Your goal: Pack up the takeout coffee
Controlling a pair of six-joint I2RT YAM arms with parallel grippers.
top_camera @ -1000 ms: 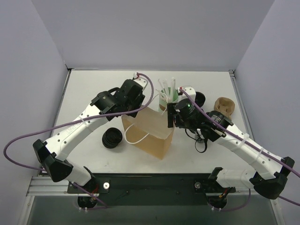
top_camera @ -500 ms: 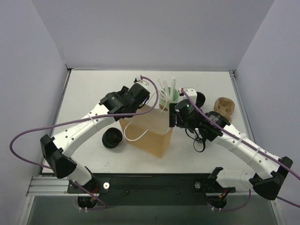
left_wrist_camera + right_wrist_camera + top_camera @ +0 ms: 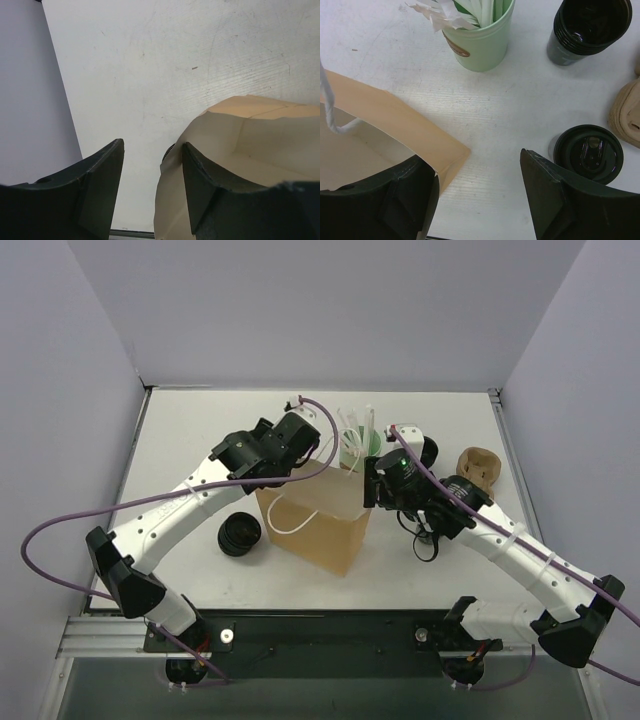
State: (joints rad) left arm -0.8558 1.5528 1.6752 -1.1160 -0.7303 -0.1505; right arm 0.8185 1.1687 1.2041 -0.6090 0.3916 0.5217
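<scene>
The left arm [image 3: 170, 510] curves in from the near left and bends its wrist down over the far-left corner of the open brown paper bag [image 3: 330, 535]. The right arm [image 3: 520, 550] reaches in from the near right to the bag's far-right corner. The left gripper [image 3: 152, 145] has its jaws well apart and clamped on nothing. The bag's rim stands between them, close against one finger, while the other finger hangs outside over the white table [image 3: 150, 60]. The right gripper [image 3: 472, 155] is likewise spread wide and holds nothing, with one finger at the bag's corner wall and the other out over the table. The takeout coffee [image 3: 589, 152] — a small black paper cup under a round black plastic lid — stands upright on the table to the right of the bag, just beside the right gripper's outer finger and outside its jaws; from above, the arm hides it. The bag shows pale inner walls and a white cord handle [image 3: 332, 117]. Behind the bag a mint-green cup [image 3: 480, 42] holds white straws [image 3: 442, 12]. To the right of that is a nested stack of black cups [image 3: 587, 30], then a brown cardboard cup sleeve [image 3: 478, 465]. Left of the bag sits a squat stack of black ringed lids [image 3: 240, 533].
</scene>
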